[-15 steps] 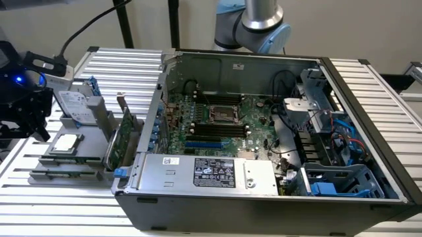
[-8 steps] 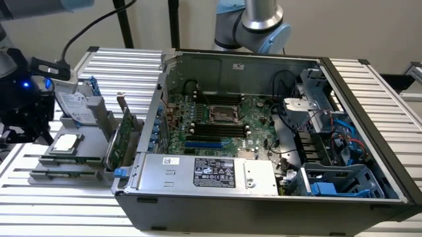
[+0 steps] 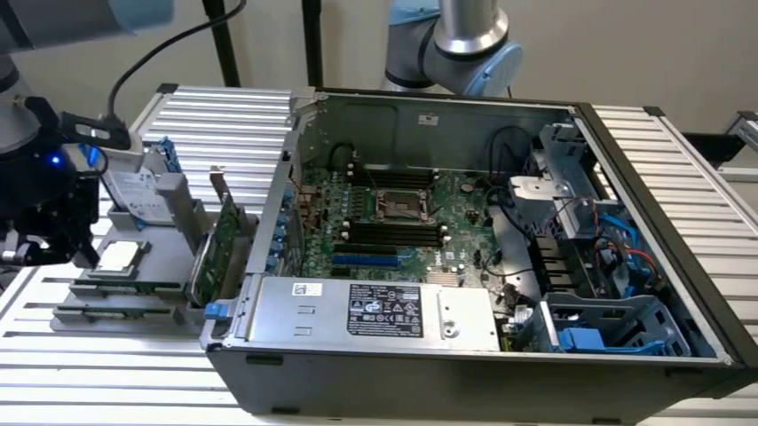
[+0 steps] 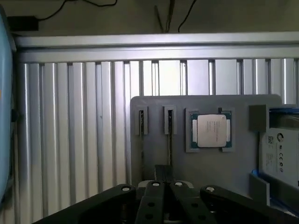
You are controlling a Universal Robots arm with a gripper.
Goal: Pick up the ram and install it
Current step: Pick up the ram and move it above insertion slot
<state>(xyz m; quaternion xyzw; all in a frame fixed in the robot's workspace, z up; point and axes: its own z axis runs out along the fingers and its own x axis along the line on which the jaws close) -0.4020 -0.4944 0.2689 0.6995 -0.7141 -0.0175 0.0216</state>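
Two ram sticks lie in a grey holder [image 3: 142, 232] at the exterior view's left, one [image 3: 119, 288] just behind the other [image 3: 113, 311]. In the wrist view they stand edge-on in two slots, one ram [image 4: 169, 140] in line with my fingertips and the other [image 4: 141, 128] beside it. My gripper [image 3: 30, 253] hangs by the holder's left end, above the table. Seen from the wrist, the gripper [image 4: 163, 173] has its fingers drawn together with nothing visibly between them.
On the same holder sit a CPU [image 3: 122, 257], a silver hard drive [image 3: 137, 191] and a tall green expansion card [image 3: 219, 248]. The open computer case [image 3: 474, 346] fills the middle, its motherboard [image 3: 391, 222] showing black memory slots. A second arm [image 3: 456, 44] stands behind.
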